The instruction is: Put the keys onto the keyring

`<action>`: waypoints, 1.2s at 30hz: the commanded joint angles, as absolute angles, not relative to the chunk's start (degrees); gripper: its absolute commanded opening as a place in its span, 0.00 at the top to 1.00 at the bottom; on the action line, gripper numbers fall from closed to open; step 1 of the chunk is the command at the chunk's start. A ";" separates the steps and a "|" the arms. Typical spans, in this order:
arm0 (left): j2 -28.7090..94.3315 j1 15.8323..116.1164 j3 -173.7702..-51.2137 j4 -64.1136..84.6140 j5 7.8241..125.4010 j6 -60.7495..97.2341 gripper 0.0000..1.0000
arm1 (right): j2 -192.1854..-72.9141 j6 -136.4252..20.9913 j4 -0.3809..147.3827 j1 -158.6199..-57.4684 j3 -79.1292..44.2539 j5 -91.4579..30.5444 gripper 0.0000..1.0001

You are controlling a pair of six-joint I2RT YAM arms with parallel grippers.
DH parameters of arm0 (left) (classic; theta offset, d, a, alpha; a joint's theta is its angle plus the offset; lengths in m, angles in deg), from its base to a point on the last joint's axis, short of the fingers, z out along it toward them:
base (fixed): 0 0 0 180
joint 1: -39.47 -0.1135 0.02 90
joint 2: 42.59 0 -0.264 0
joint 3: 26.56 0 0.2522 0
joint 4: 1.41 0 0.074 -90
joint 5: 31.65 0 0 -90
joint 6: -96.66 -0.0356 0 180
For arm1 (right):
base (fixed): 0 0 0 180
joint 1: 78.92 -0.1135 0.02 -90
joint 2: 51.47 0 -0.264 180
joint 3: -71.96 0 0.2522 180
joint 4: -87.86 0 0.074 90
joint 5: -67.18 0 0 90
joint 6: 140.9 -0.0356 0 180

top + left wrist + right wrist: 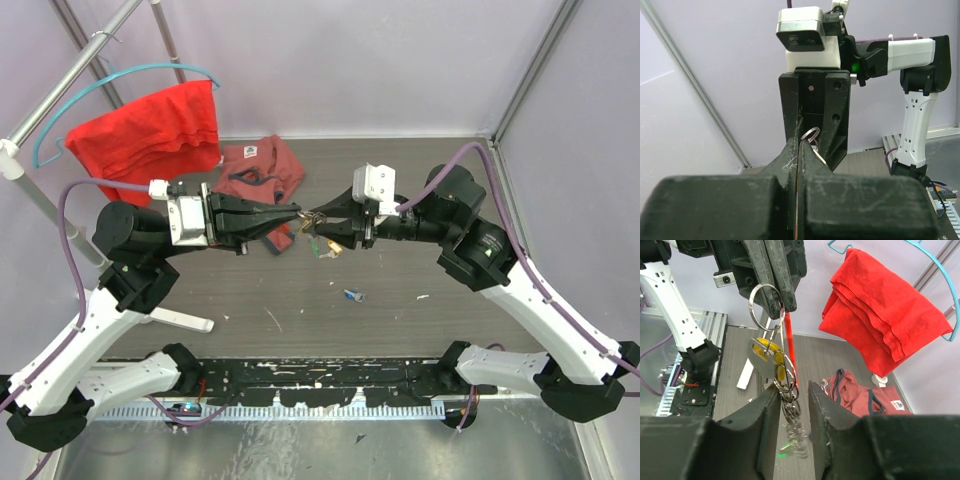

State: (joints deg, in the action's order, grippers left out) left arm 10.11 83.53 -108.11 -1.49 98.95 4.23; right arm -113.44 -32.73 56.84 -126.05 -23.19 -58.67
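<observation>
Two-arm set-up above the middle of the worktop [450,320]. The left gripper [296,214] and right gripper [792,390] are brought tip to tip in the air.

The left jaws are clenched on the keyring [765,305]. Its red tag [788,340] is pinched edge-on between them, and the silver ring stands out beside their tips.

1 yellow-headed key [765,359] is seen hanging from the ring, with smaller rings and a chain [790,412] below it.

The right jaws are parted, and the chain hangs in the gap between them. Contact with either jaw cannot be told.

1 blue-headed key [352,295] lies loose on the worktop, between the grippers and the near edge.

At the far left corner a red cloth [150,130] is draped on a turquoise hanger [130,72]. A darker red garment [262,170] lies at the far edge.
</observation>
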 commanded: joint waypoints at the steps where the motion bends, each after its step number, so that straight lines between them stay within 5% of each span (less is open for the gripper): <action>1: 9.18 83.76 -107.50 -4.18 98.54 4.51 1.00 | -113.59 -33.80 60.39 -126.16 -23.25 -56.74 0.72; 4: 8.62 83.76 -107.00 -4.47 98.49 4.64 1.00 | -113.01 -31.60 58.37 -126.11 -24.01 -52.97 0.98; 5: 8.44 83.75 -106.87 -4.41 98.41 4.58 1.00 | -112.47 -30.52 57.02 -126.14 -24.39 -50.18 0.99; 8: 7.29 83.76 -106.20 -3.67 97.82 4.02 0.92 | -110.77 -26.00 54.30 -126.13 -25.91 -39.23 0.99; 11: 5.91 83.71 -105.46 -2.60 96.73 3.32 0.68 | -109.42 -17.78 52.68 -126.14 -26.88 -28.91 0.99; 15: 4.50 83.73 -104.68 -1.49 94.49 2.41 0.52 | -109.24 -8.58 51.57 -126.11 -27.76 -21.01 0.99; 27: 7.59 83.74 -107.46 3.77 89.87 1.30 0.34 | -110.05 -6.17 49.67 -126.12 -29.31 -27.95 0.99; 36: 9.22 83.70 -105.93 3.36 75.84 3.20 0.26 | -125.04 -13.39 25.91 -126.11 -46.45 -1.53 0.99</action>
State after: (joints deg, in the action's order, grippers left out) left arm 11.16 83.57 -105.80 4.15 84.72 2.91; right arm -119.50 -9.98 36.93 -126.05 -41.31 -17.17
